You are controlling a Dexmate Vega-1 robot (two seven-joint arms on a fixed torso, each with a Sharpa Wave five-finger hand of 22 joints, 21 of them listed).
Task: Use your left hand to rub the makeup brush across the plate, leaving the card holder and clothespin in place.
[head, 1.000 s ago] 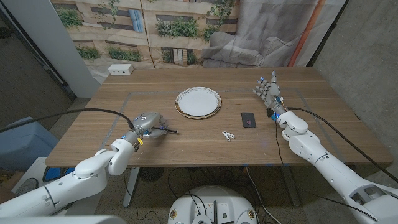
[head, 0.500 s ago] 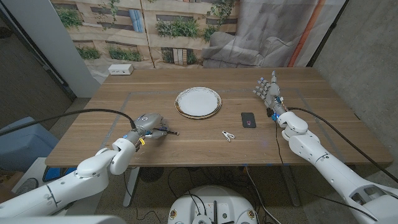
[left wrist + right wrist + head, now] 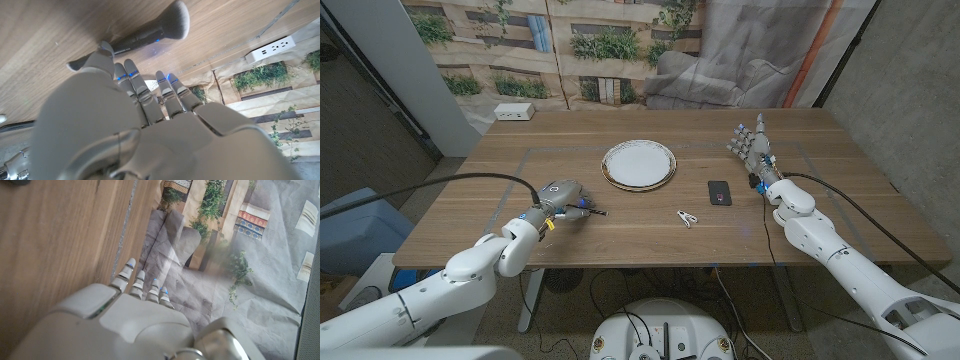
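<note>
Left robot hand [image 3: 560,196] low over the table's [image 3: 470,215] near-left part, fingers curled down on the brush [image 3: 145,36] lying on the wood; whether it actually grips, cannot tell. Mid-table: clothespin [image 3: 687,216], then card holder [image 3: 719,192], well apart from the brush. Farther, plate [image 3: 639,164] at centre; right robot hand [image 3: 750,143] upright, fingers spread, holding nothing.

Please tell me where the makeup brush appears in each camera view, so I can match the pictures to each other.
Head view: the makeup brush lies on the table, under the fingers of the left hand, in front of the plate.
Left wrist view: the brush lies on the wood just past the left hand's fingertips.
Right wrist view: not in it.
Shared landmark: the left hand.
</note>
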